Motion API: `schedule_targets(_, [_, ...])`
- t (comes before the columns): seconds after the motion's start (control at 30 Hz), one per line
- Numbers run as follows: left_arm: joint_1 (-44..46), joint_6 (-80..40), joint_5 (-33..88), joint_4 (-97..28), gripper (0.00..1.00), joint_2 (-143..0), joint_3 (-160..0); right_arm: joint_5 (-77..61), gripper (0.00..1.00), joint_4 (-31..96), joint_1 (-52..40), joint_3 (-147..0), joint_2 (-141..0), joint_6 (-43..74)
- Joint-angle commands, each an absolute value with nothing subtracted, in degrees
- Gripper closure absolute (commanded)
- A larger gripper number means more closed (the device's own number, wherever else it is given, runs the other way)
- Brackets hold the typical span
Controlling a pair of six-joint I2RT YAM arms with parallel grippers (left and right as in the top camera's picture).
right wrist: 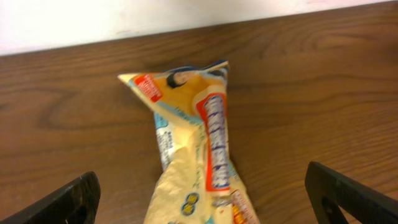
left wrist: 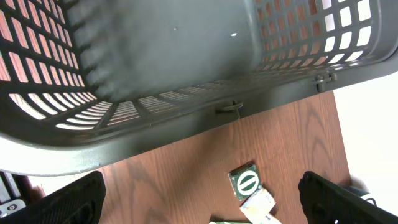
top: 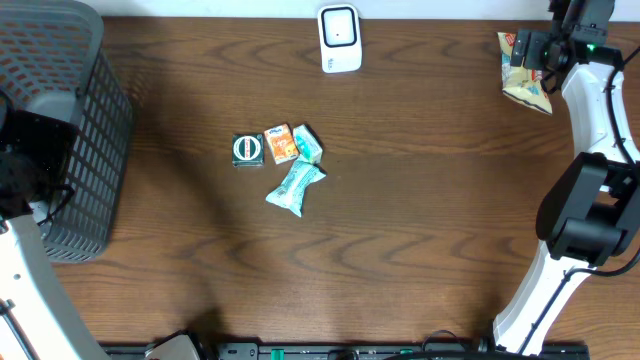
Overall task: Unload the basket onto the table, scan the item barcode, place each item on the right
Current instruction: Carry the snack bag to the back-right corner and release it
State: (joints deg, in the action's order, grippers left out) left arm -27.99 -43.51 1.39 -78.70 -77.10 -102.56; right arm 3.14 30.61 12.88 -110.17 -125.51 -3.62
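Snack packet [right wrist: 199,124] lay at the far right of the table [top: 420,200], not gripped.
The right gripper [right wrist: 202,190] stood wide open over the yellow packet, with its fingers clear of it on both sides. The packet lay flat on the wood, well to the right of the white scanner [top: 339,38]. The left gripper [left wrist: 199,196] also gaped open, empty, above the grey basket [left wrist: 155,62].
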Motion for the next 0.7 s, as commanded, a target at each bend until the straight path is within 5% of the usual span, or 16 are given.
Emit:
schedule_targets(0.0, [-28.21, -43.59, 1.06, -78.85, 0.02, -77.12, -102.72, 1.72, 0.01, 32.12, 11.75, -110.52, -125.93, -4.36])
schedule_targets(0.67, [-28.21, -43.62, 1.06, -78.85, 0.02, -77.12, -102.72, -21.06, 0.05, 47.09, -4.08, -110.52, -115.81, 1.23])
